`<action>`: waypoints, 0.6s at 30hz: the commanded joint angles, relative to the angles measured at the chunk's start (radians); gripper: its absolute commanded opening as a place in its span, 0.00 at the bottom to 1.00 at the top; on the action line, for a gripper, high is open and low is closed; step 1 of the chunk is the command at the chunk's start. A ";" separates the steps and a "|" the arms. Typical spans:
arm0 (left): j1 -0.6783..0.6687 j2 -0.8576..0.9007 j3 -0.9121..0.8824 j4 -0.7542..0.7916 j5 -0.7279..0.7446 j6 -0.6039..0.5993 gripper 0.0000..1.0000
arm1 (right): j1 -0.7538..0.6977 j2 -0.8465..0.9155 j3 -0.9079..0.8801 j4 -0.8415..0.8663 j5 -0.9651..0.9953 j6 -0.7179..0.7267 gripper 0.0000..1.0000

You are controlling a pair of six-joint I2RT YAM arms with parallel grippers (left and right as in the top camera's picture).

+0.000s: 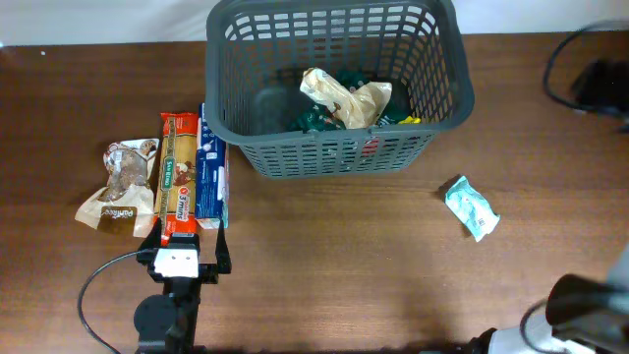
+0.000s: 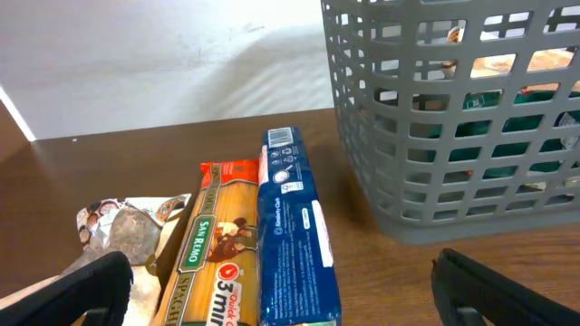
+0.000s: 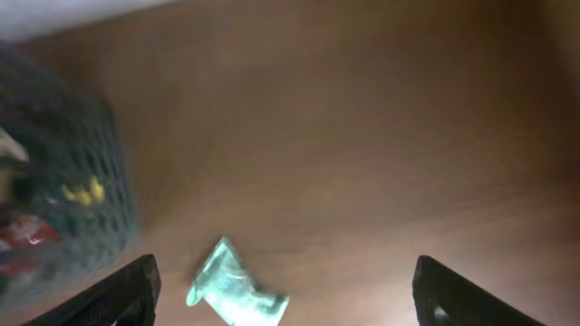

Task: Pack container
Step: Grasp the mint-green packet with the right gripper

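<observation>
The dark grey lattice container (image 1: 329, 155) stands at the back centre and holds a beige packet (image 1: 346, 96) over green ones. It also shows in the left wrist view (image 2: 426, 145) and, blurred, in the right wrist view (image 3: 63, 172). A spaghetti packet (image 1: 178, 177) (image 2: 213, 258) and a blue packet (image 1: 210, 175) (image 2: 292, 226) lie side by side left of the container. My left gripper (image 1: 187, 248) (image 2: 290, 303) is open, its fingers either side of their near ends. My right gripper (image 3: 290, 294) is open above and to the right of a teal packet (image 3: 234, 292) (image 1: 472, 206).
A brown and white snack bag (image 1: 123, 185) (image 2: 122, 226) lies left of the spaghetti. A black cable (image 1: 98, 285) loops at the front left. My right gripper and its cable are at the far right edge. My right arm (image 1: 580, 310) is at the front right corner.
</observation>
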 commanded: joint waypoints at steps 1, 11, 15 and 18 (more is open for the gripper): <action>-0.001 -0.006 -0.008 0.003 0.011 0.013 0.99 | 0.031 0.014 -0.259 0.045 -0.089 0.007 0.86; -0.001 -0.006 -0.008 0.003 0.011 0.013 0.99 | 0.132 0.014 -0.819 0.406 -0.021 -0.201 0.95; -0.001 -0.006 -0.008 0.003 0.011 0.013 0.99 | 0.131 0.024 -0.938 0.479 0.008 -0.201 0.95; -0.001 -0.006 -0.008 0.003 0.011 0.013 0.99 | 0.131 0.038 -0.994 0.522 0.010 -0.201 0.94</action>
